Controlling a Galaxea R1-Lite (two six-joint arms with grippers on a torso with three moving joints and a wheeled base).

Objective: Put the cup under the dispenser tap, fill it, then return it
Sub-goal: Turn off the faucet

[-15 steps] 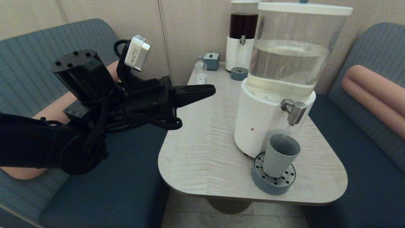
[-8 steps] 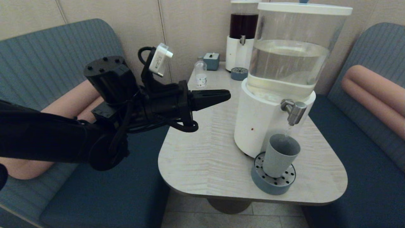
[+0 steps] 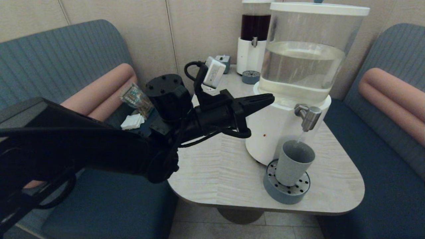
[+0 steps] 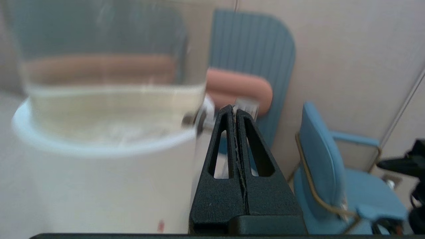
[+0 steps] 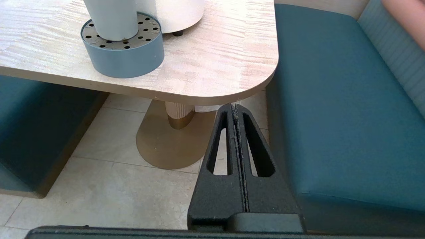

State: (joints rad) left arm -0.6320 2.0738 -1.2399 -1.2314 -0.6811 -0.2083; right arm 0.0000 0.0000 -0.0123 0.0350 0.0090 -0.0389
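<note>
The grey-blue cup (image 3: pixel 294 162) stands upright on the round perforated drip tray (image 3: pixel 285 191), directly under the brushed-metal dispenser tap (image 3: pixel 308 116) of the big white-based dispenser (image 3: pixel 275 132). A thin stream runs from the spout into the cup. My left gripper (image 3: pixel 270 98) is shut and empty, held level above the table, its tip just left of the dispenser's base and short of the tap. In the left wrist view that gripper (image 4: pixel 235 109) points past the dispenser wall (image 4: pixel 99 186). My right gripper (image 5: pixel 235 107) is shut and empty, low beside the table's near corner; the cup (image 5: pixel 111 18) shows there too.
A second dispenser with dark liquid (image 3: pixel 254 36) and its small drip tray (image 3: pixel 250 77) stand at the table's back. Blue bench seats flank the table (image 3: pixel 215 159). White packets (image 3: pixel 132 121) lie on the left seat. The table's pedestal (image 5: pixel 177 114) stands on tiled floor.
My left arm has swung right and forward across the table, its shut gripper now close to the dispenser base. Liquid has begun running from the tap into the cup.
</note>
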